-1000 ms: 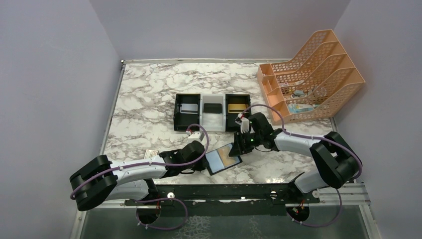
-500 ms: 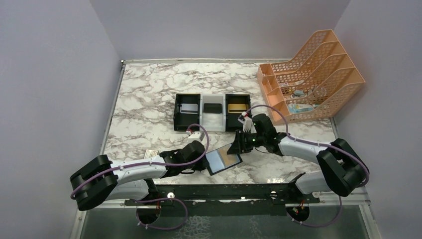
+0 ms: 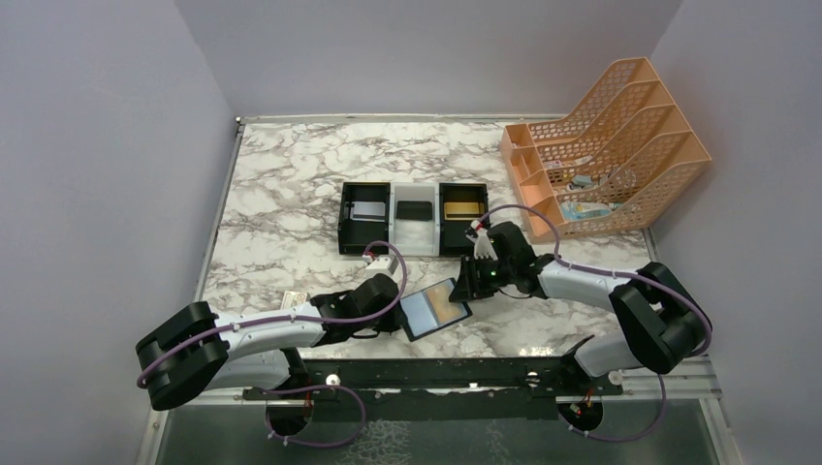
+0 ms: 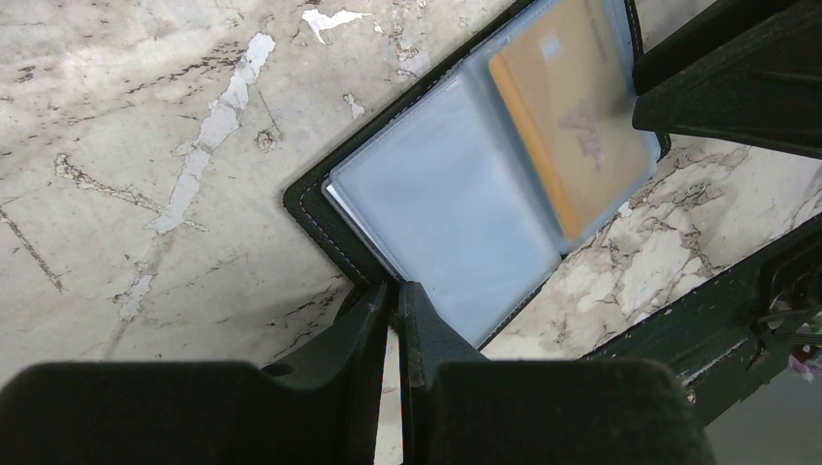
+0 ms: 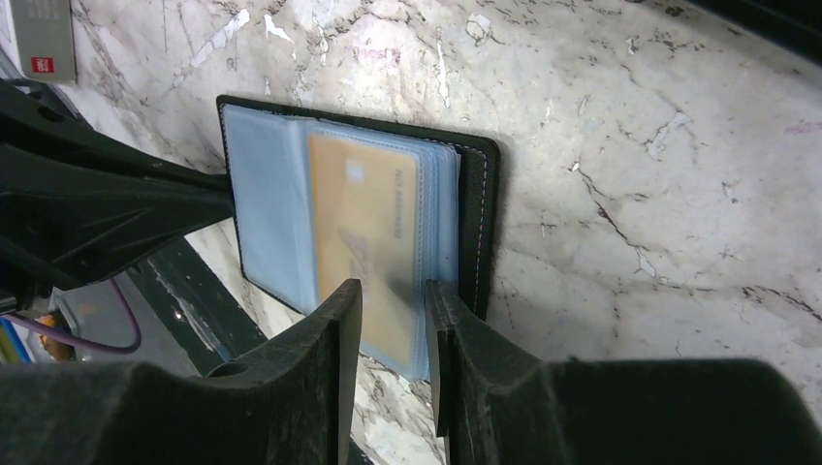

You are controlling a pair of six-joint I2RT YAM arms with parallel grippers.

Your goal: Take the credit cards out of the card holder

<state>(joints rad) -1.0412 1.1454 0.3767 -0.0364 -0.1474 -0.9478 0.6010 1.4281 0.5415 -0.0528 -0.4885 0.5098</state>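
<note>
surface (image 3: 291,174): marble, under both pincers.
file rack (image 3: 620,126): orange, well beyond the right pincer (image 5: 393,291), to its right. Not involved.
tray (image 3: 412,247): three bins, just beyond both pincers. A grey card (image 3: 367,210) lies in its left bin and a tan card (image 3: 461,207) in its right.
card holder (image 4: 446,223): lies open between the two pincers, left edge at the left pincer's tips.
orange card (image 5: 363,223): in the right-hand sleeve, directly under the right pincer, near end at its tips.
left pincer (image 4: 395,291): nearly together, clamped on the holder's edge as an anchor.
right pincer: jaws partly apart over the card end; no firm pinch visible.
step: judged mid-extraction, third card.
next: needs a hold on the card's exposed end, then a slide out along the sleeve opening while the left keeps the holder pinned. The blur suggests a slippery sleeve.
</note>
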